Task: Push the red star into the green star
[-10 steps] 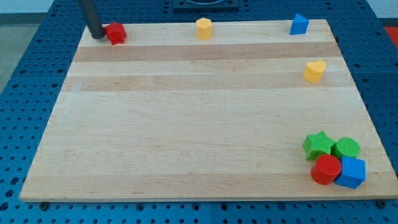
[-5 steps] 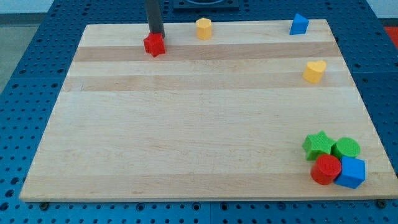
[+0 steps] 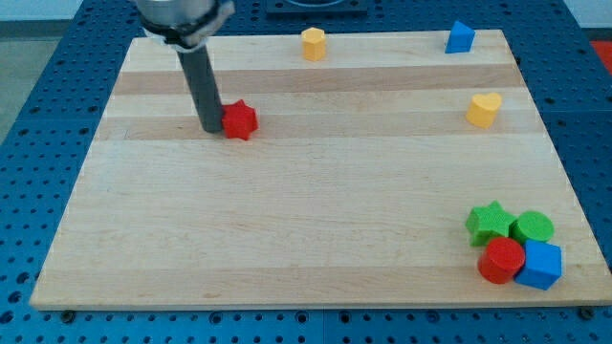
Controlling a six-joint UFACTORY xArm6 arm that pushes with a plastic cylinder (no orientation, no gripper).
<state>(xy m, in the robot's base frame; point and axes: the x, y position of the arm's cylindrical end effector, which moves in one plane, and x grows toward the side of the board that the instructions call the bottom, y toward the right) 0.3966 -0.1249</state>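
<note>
There are no jaws here, only my tip (image 3: 209,129), which sits on the red star's (image 3: 239,119) left side in the view, seemingly touching it, though contact is hard to confirm. The red star lies on the desk (image 3: 287,210) upper left, well apart from the green star (image 3: 490,223) at the lower right. To push well, I should shift to the star's upper-left side and drive diagonally down-right, correcting drift early.

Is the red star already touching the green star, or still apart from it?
Apart. The red star lies at the view's upper left beside my tip; the green star sits at lower right.
</note>
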